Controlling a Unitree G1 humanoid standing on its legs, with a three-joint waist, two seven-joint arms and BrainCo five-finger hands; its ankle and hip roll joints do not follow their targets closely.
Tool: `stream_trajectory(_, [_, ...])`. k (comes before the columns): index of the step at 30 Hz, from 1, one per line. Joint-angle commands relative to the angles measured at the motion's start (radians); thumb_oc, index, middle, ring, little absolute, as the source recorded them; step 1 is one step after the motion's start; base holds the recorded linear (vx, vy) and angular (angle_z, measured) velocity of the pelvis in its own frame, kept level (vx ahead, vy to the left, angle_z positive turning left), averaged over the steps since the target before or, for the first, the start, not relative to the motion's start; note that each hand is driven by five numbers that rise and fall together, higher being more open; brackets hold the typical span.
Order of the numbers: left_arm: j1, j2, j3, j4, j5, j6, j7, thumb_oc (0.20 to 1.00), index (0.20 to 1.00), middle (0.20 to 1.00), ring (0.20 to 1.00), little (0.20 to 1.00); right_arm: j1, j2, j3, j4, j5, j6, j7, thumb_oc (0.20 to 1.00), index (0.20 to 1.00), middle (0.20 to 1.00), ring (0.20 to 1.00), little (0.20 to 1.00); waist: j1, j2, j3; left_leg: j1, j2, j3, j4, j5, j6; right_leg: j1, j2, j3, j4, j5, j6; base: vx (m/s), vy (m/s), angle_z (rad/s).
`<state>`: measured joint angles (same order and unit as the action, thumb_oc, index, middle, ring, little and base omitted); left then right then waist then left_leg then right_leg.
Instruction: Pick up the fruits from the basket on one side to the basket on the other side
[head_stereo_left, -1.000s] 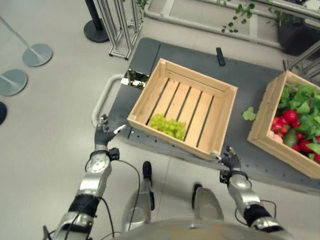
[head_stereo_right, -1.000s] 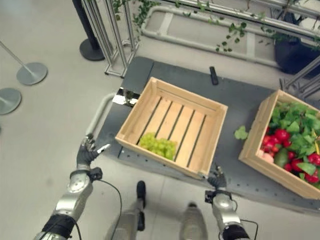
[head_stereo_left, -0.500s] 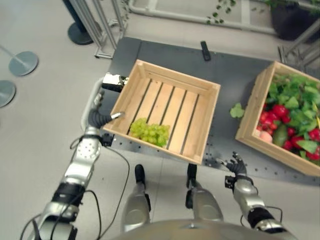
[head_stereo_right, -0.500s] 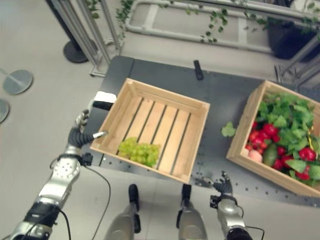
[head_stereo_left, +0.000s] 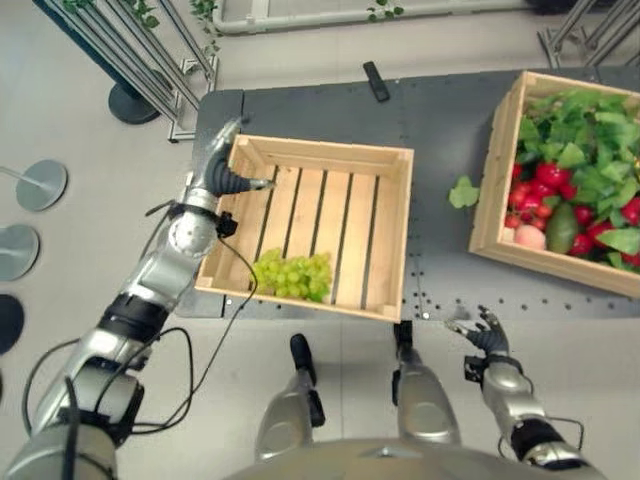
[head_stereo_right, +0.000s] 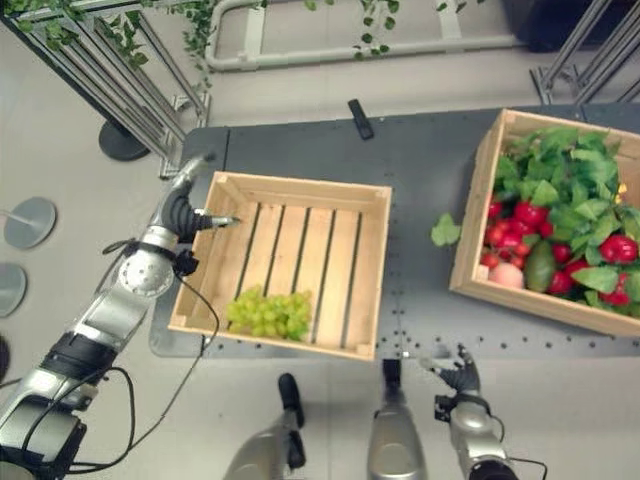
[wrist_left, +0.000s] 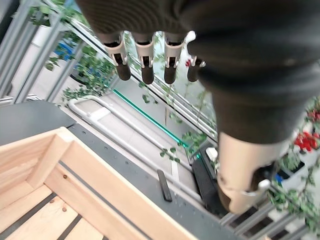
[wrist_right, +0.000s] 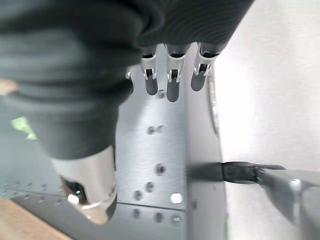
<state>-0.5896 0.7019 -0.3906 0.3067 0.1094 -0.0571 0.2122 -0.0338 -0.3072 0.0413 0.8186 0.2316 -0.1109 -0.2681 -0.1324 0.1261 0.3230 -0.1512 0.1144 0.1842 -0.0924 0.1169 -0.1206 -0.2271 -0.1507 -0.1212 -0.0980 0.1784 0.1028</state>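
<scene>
We stand before a dark table (head_stereo_right: 420, 170) with 2 crates. The full crate (head_stereo_right: 470, 245) at 3 o'clock holds red fruits (head_stereo_right: 530, 215) among leaves; the near crate (head_stereo_right: 375, 265) holds only green grapes (head_stereo_right: 268, 312). Our left hand (head_stereo_right: 183, 212) hovers at 9 o'clock, fingers relaxed and empty. Our right hand (head_stereo_right: 459, 372) at 5 o'clock, fingers spread, seems best placed to reach the fruits next.

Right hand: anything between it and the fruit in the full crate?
Only the crate's own near wooden wall. The right hand sits open at the platform's near edge, empty. The red fruit lies behind that wall among green leaves, so the hand would likely need to go up and over.
</scene>
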Motion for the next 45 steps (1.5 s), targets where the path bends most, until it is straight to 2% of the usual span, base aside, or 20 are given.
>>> stream_trajectory(1, [-0.179,0.072,-0.031,0.126,0.084,-0.013,-0.005,1.0,1.0,1.0,1.0,1.0,-0.008,-0.037,-0.047,-0.024,0.024,-0.044,-0.003,1.0,1.0,1.0,1.0,1.0,-0.033,0.013,0.001,-0.024,-0.003,-0.025,0.023,-0.048,-0.004,0.058,-0.076,0.002,0.019,-0.113,0.106,-0.03,0.014,-0.11])
stream_trajectory(2, [-0.211,0.107,-0.069,0.16,0.118,-0.013,-0.018,1.0,1.0,1.0,1.0,1.0,-0.003,-0.042,-0.048,-0.029,0.021,-0.049,-0.005,1.0,1.0,1.0,1.0,1.0,-0.041,0.022,0.007,-0.028,-0.004,-0.023,0.022,-0.046,-0.005,0.051,-0.076,0.008,0.02,-0.111,0.107,-0.03,0.008,-0.11])
stream_trajectory(3, [-0.216,0.106,-0.073,0.164,0.117,-0.014,-0.018,1.0,1.0,1.0,1.0,1.0,-0.003,-0.04,-0.05,-0.03,0.021,-0.049,-0.005,1.0,1.0,1.0,1.0,1.0,-0.039,0.021,0.008,-0.028,-0.004,-0.023,0.022,-0.046,-0.005,0.051,-0.076,0.009,0.02,-0.111,0.107,-0.03,0.012,-0.11])
stream_trajectory(6, [-0.224,0.172,-0.101,0.2,0.112,-0.021,-0.047,1.0,1.0,1.0,1.0,1.0,-0.002,-0.046,-0.056,-0.028,0.023,-0.051,-0.005,1.0,1.0,1.0,1.0,1.0,-0.046,0.039,0.02,-0.028,-0.006,-0.016,0.023,-0.046,-0.004,0.04,-0.077,0.023,0.02,-0.105,0.109,-0.02,0.022,-0.15])
stream_trajectory(9, [-0.19,0.219,-0.09,0.19,0.081,-0.031,-0.075,1.0,1.0,1.0,1.0,1.0,-0.002,-0.049,-0.064,-0.027,0.022,-0.05,-0.004,1.0,1.0,1.0,1.0,1.0,-0.045,0.048,0.024,-0.026,-0.008,-0.011,0.022,-0.048,-0.004,0.036,-0.076,0.031,0.019,-0.104,0.109,-0.01,0.015,-0.08])
stream_trajectory(14, [-0.036,0.322,-0.007,0.123,0.048,-0.047,-0.127,1.0,1.0,1.0,1.0,1.0,0.007,-0.053,-0.078,-0.038,0.006,-0.047,0.001,1.0,1.0,1.0,1.0,1.0,-0.041,0.069,0.033,-0.028,-0.011,-0.006,0.023,-0.05,-0.003,0.024,-0.074,0.047,0.018,-0.1,0.109,-0.01,0.013,-0.07])
stream_trajectory(18, [0.043,0.343,0.026,0.101,0.074,-0.047,-0.143,1.0,1.0,1.0,1.0,1.0,0.004,-0.053,-0.08,-0.042,-0.001,-0.047,0.001,1.0,1.0,1.0,1.0,1.0,-0.038,0.08,0.043,-0.03,-0.012,-0.005,0.023,-0.05,-0.004,0.02,-0.073,0.051,0.016,-0.1,0.108,-0.01,0.008,-0.07])
stream_trajectory(21, [0.095,0.328,0.04,0.102,0.082,-0.047,-0.157,1.0,1.0,1.0,1.0,1.0,-0.004,-0.061,-0.085,-0.052,-0.005,-0.045,-0.002,1.0,1.0,1.0,1.0,1.0,-0.037,0.089,0.053,-0.036,-0.017,-0.008,0.022,-0.048,-0.004,0.013,-0.074,0.055,0.016,-0.098,0.107,0.0,0.011,0.0])
stream_trajectory(25, [0.239,0.287,0.104,0.043,0.085,-0.046,-0.19,1.0,1.0,1.0,1.0,1.0,0.003,-0.067,-0.098,-0.078,-0.019,-0.044,-0.006,1.0,1.0,1.0,1.0,1.0,-0.034,0.102,0.063,-0.044,-0.024,-0.005,0.02,-0.048,-0.002,0.002,-0.077,0.062,0.016,-0.096,0.107,-0.02,0.039,-0.05])
stream_trajectory(31, [0.431,0.098,0.203,-0.003,0.081,-0.041,-0.186,1.0,1.0,1.0,1.0,1.0,0.01,-0.068,-0.127,-0.096,-0.046,-0.041,-0.021,1.0,1.0,1.0,1.0,1.0,-0.031,0.105,0.076,-0.051,-0.034,-0.003,0.02,-0.053,0.006,-0.009,-0.081,0.072,0.014,-0.095,0.105,0.0,0.022,-0.06])
stream_trajectory(33, [0.441,0.063,0.206,0.005,0.081,-0.039,-0.182,1.0,1.0,1.0,1.0,1.0,0.009,-0.069,-0.129,-0.098,-0.05,-0.039,-0.022,1.0,1.0,1.0,1.0,1.0,-0.032,0.103,0.077,-0.053,-0.035,-0.003,0.021,-0.053,0.007,-0.012,-0.081,0.073,0.014,-0.096,0.104,0.0,0.0,0.0])
stream_trajectory(35, [0.45,-0.046,0.2,0.017,0.097,-0.025,-0.157,1.0,1.0,1.0,1.0,1.0,-0.002,-0.068,-0.13,-0.107,-0.063,-0.036,-0.032,1.0,1.0,1.0,1.0,1.0,-0.034,0.092,0.088,-0.062,-0.04,-0.007,0.022,-0.053,0.012,-0.019,-0.083,0.074,0.017,-0.095,0.1,0.0,0.0,0.0])
stream_trajectory(37, [0.449,-0.049,0.199,0.018,0.098,-0.025,-0.156,1.0,1.0,1.0,1.0,1.0,-0.002,-0.07,-0.131,-0.107,-0.063,-0.036,-0.032,1.0,1.0,1.0,1.0,1.0,-0.034,0.094,0.088,-0.062,-0.04,-0.007,0.023,-0.053,0.012,-0.019,-0.083,0.073,0.017,-0.095,0.1,0.0,0.0,0.0])
stream_trajectory(39, [0.432,-0.108,0.173,0.036,0.138,-0.016,-0.131,1.0,1.0,1.0,1.0,1.0,-0.023,-0.073,-0.125,-0.113,-0.07,-0.034,-0.046,1.0,1.0,1.0,1.0,1.0,-0.04,0.088,0.105,-0.07,-0.044,-0.006,0.026,-0.053,0.015,-0.029,-0.086,0.076,0.019,-0.093,0.098,-0.03,0.025,0.01])
stream_trajectory(45, [0.402,-0.172,0.139,0.067,0.167,-0.012,-0.101,1.0,1.0,1.0,1.0,1.0,-0.046,-0.078,-0.115,-0.129,-0.076,-0.036,-0.063,1.0,1.0,1.0,1.0,1.0,-0.047,0.087,0.121,-0.079,-0.049,-0.002,0.027,-0.055,0.019,-0.043,-0.091,0.086,0.019,-0.088,0.098,0.0,0.024,-0.02])
